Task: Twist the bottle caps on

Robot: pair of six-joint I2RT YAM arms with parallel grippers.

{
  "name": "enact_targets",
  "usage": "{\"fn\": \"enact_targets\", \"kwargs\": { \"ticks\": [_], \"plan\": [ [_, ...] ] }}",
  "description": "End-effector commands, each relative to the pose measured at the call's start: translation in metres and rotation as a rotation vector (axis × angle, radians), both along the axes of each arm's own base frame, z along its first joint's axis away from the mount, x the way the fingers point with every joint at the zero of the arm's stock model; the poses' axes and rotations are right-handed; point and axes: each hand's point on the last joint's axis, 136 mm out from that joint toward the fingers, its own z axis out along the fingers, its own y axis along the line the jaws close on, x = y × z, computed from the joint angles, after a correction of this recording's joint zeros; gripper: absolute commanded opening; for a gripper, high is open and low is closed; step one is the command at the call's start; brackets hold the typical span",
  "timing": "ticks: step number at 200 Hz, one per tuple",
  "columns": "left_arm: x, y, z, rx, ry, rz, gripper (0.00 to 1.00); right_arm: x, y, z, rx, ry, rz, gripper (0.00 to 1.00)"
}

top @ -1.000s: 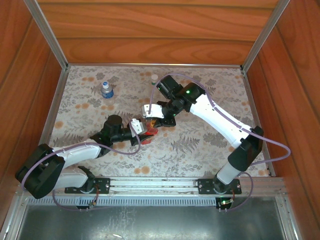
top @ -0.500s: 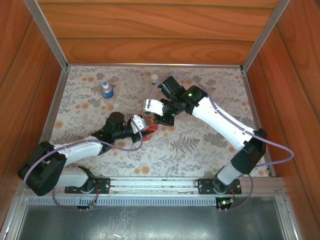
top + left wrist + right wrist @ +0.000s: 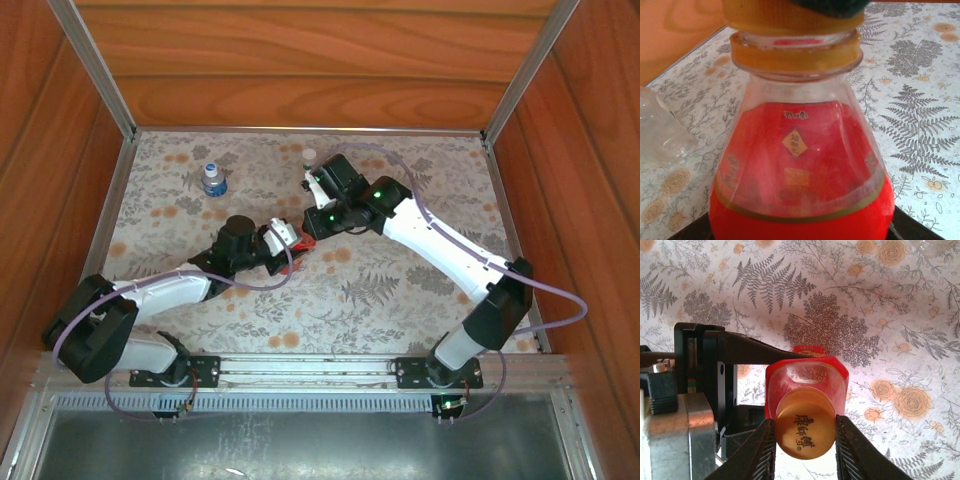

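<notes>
Gripping: red bottle [image 3: 800,165], clamped in my left pincer [image 3: 289,248]; orange cap [image 3: 804,432] atop it, pinched by my right pincer [image 3: 805,442].

I note a tall red plastic bottle [image 3: 800,200], clear above the red fill, small gold diamond mark on it. Its round orange plastic screw cap [image 3: 805,432] carries dark printed characters. The table covering [image 3: 840,290]: pale, grey ferns, orange flowers. The short clear plastic bottle [image 3: 213,180]: blue label. The wooden walls [image 3: 300,70]: reddish-brown grain
</notes>
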Motion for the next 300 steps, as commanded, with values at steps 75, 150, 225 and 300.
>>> {"fn": "enact_targets", "kwargs": {
  "ticks": [75, 150, 225, 300],
  "plan": [
    [-0.026, -0.008, 0.002, -0.007, -0.041, -0.134, 0.49, -0.04, -0.036, 0.029, -0.181, -0.648, 1.021, 0.61],
    [-0.037, -0.01, -0.001, -0.008, -0.036, -0.192, 0.5, -0.037, -0.025, 0.019, -0.207, -0.581, 1.294, 0.58],
    [-0.038, -0.008, 0.002, -0.014, -0.044, -0.196, 0.5, -0.047, -0.016, 0.007, -0.181, -0.493, 1.36, 0.5],
    [-0.039, -0.007, 0.005, -0.022, -0.05, -0.199, 0.5, -0.041, -0.013, 0.002, -0.203, -0.482, 1.343, 0.39]
  ]
}}
